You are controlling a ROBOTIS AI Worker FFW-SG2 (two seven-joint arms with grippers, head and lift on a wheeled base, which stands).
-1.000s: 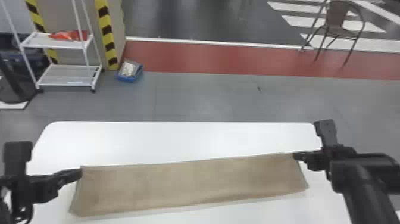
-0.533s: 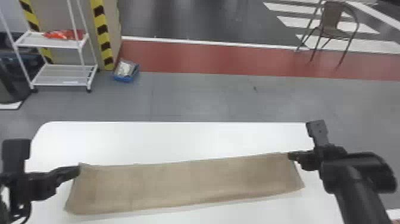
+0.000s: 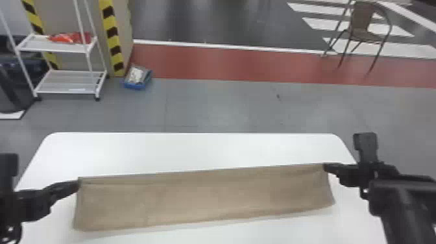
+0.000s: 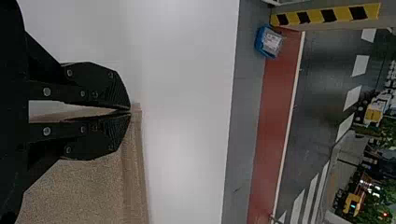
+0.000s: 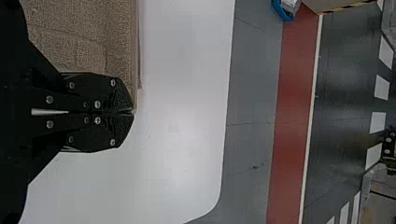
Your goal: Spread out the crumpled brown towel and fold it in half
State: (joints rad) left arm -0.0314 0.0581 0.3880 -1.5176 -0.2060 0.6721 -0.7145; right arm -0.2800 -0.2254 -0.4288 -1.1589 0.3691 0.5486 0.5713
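Stretched in a long band between both grippers, the brown towel (image 3: 207,194) hangs over the white table, its lower edge near the tabletop. At its far left corner is my left gripper (image 3: 78,184), shut on the cloth. My right gripper (image 3: 325,166) holds the far right corner, a little farther back. In the left wrist view, the left gripper (image 4: 130,111) pinches the corner of the towel (image 4: 79,191). In the right wrist view, the right gripper (image 5: 132,112) has its tips closed on the corner of the towel (image 5: 88,37).
The white table (image 3: 194,149) has a bare strip beyond the towel. On the floor past it stand a white shelf rack (image 3: 71,81), a blue bin (image 3: 138,78) and a brown chair (image 3: 363,26).
The head view has shifted slightly, moving the background and table a little leftward. Both grippers keep hold of the towel, which stays stretched between them.
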